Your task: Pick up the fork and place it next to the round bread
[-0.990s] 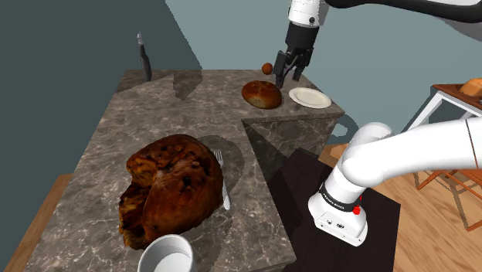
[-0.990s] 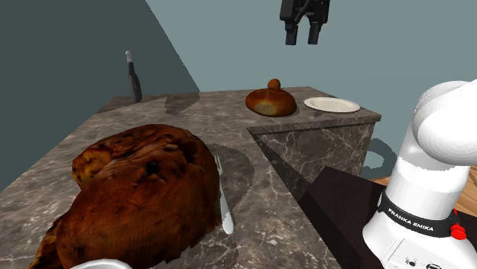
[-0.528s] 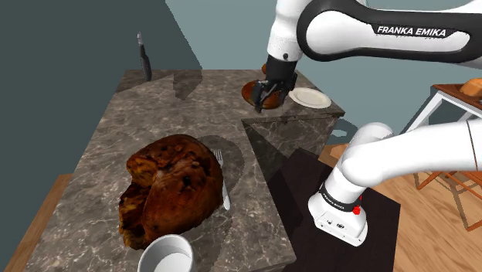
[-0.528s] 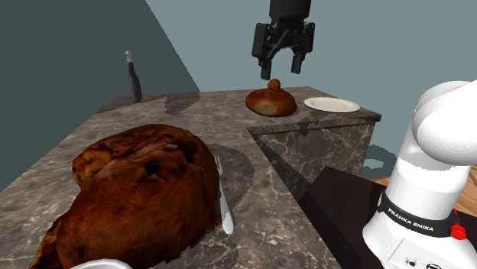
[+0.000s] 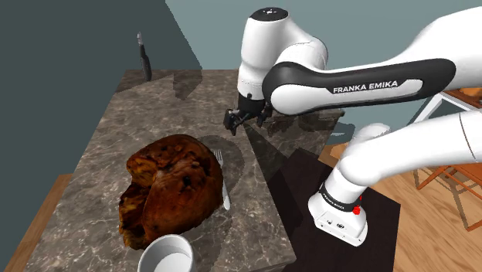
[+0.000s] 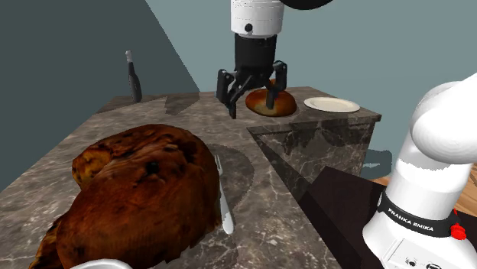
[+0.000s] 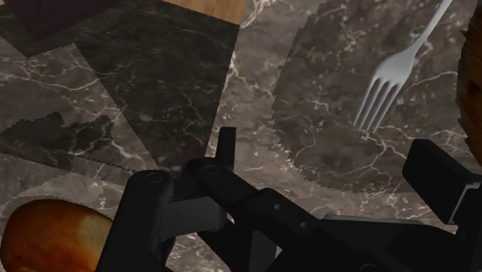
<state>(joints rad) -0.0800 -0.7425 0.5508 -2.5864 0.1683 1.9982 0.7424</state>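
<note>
You are working over a dark marble counter point(image 5: 154, 108), and the biggest thing on it is the large dark loaf point(image 5: 170, 185), which is crowding your target. The round bread point(image 6: 284, 103) is sitting at the far end, well apart from that loaf. The gripper point(image 6: 252, 107) is hanging above the counter between the two, fingers spread wide and carrying nothing. The fork point(image 5: 223, 184) is lying flat just beside the loaf (tines pointing toward the gripper). That closeness is your risk: if you are descending off-line, one finger may be striking the loaf, or skidding the thin handle along the stone instead of clasping it.
</note>
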